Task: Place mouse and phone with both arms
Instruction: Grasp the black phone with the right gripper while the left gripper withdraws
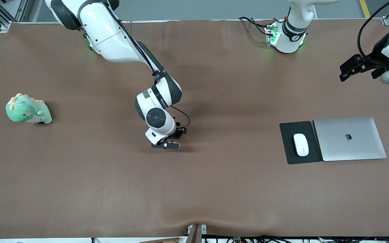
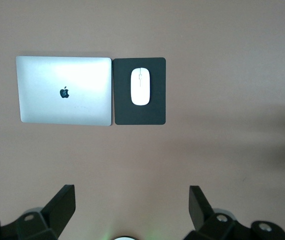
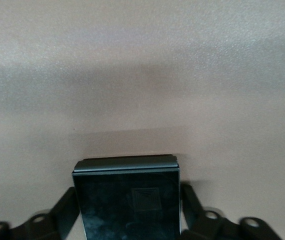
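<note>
The white mouse point(image 1: 301, 144) lies on a black mouse pad point(image 1: 290, 158) beside a closed silver laptop point(image 1: 349, 139), toward the left arm's end of the table. It also shows in the left wrist view point(image 2: 140, 86). My left gripper point(image 1: 344, 72) hangs high over the table at that end, open and empty point(image 2: 130, 192). My right gripper point(image 1: 172, 141) is low over the middle of the table, starting to close around the black phone point(image 3: 127, 197), one finger on each side. The phone is hidden under the hand in the front view.
A green plush dinosaur point(image 1: 27, 109) sits toward the right arm's end of the table. The mouse pad point(image 2: 155, 107) and the laptop point(image 2: 62, 90) also show in the left wrist view. The brown table point(image 1: 214, 189) is bare nearer the camera.
</note>
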Tool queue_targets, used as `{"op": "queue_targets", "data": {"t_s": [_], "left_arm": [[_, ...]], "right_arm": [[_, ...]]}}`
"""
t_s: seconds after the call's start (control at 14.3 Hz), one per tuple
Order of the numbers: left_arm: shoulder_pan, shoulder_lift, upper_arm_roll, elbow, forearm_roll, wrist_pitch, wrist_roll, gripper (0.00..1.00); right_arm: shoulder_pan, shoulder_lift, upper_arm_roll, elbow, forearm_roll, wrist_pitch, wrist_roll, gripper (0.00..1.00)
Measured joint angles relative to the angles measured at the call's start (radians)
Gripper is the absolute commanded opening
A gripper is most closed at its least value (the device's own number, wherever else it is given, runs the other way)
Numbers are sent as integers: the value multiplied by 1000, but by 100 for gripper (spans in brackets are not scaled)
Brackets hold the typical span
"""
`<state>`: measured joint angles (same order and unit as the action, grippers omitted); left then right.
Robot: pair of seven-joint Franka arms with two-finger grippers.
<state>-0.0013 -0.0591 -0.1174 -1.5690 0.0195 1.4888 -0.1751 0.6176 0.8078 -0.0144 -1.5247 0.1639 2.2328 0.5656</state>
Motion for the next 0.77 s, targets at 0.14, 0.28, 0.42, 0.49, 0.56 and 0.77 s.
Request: {"op": "queue_targets", "data": {"t_s": [0.14, 0.28, 0.42, 0.49, 0.56, 0.77], "left_arm": [[0, 0, 0, -7, 0, 0, 0, 100], [-1, 0, -3, -10, -1, 0, 0, 100], [-3, 0, -12, -11, -2, 0, 0, 100], [-3, 0, -15, -12, -2, 0, 0, 100], [-3, 0, -18, -13, -2, -3, 0, 100], [-4, 0, -29, -13, -2, -11, 0, 100]], "right_arm": [[0, 0, -2, 3, 0, -1, 0, 0], [0, 0, -4, 8, 0, -21, 2, 0], [-2, 0, -9, 45, 0, -107, 3, 0], [-6, -1, -11, 70, 0, -151, 3, 0], [-14, -5, -14, 94, 0, -187, 3, 0], [-64, -24, -16, 130, 0, -270, -20, 0]]}}
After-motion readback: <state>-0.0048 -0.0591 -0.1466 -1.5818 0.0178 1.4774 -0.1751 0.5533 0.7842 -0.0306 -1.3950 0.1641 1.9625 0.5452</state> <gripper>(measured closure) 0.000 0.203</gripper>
